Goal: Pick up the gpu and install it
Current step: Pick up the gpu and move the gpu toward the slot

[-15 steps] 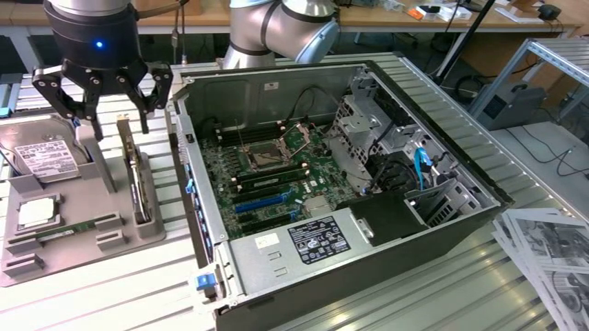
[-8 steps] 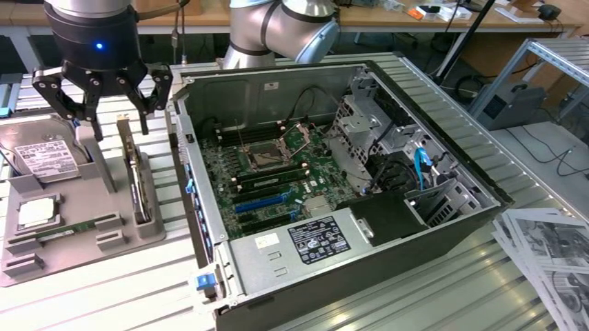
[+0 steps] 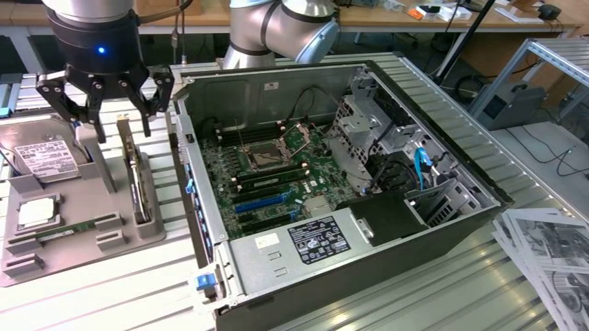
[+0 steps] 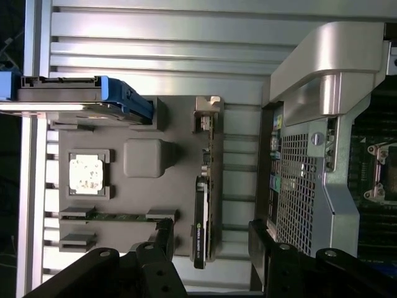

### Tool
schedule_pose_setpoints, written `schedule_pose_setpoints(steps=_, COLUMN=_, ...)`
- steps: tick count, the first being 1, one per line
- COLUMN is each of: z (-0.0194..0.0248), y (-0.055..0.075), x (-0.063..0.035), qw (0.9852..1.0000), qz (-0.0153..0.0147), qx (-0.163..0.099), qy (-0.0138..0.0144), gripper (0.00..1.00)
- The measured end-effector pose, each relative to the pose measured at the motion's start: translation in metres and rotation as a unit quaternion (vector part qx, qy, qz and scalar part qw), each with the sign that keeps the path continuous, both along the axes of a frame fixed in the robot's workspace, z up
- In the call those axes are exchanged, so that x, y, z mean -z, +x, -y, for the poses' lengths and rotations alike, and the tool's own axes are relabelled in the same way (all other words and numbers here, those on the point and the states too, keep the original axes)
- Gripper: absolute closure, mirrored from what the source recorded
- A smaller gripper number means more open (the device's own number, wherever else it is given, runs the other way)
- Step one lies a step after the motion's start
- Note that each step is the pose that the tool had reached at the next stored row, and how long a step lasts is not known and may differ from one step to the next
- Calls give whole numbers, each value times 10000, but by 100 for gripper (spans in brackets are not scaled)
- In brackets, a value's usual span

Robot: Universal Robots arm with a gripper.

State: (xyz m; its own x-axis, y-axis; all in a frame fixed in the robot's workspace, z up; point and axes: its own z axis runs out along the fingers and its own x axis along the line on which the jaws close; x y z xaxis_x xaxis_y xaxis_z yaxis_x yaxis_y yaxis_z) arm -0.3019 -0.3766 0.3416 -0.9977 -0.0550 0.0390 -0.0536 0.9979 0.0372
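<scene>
gripper [image 3: 121,129]: black, blue light on its body; ten o'clock from the computer case; jaws spread wide, hanging over the far end of the gpu.
gpu [image 3: 136,178]: thin card standing on edge in the grey tray, its length running twelve to six.
grey tray [image 3: 92,256]: nine o'clock from the case, just beside it.
hard drive [image 3: 41,157]: white label, propped in the tray, nine o'clock from the gpu.
processor chip [image 3: 35,211]: silver square, six o'clock from the hard drive.
memory stick [image 3: 72,231]: green, four o'clock from the chip.
computer case [image 3: 214,227]: side open, on the slatted table [image 3: 414,296].
motherboard [image 3: 267,176]: green, inside the case.
printed sheets [image 3: 552,255]: four o'clock from the case.
</scene>
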Motion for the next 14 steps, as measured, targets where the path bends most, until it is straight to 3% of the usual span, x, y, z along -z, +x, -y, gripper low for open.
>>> schedule_pose_setpoints(steps=14, z=0, y=0, x=146, qw=10000, qz=0, qx=0, qy=0, gripper=40)
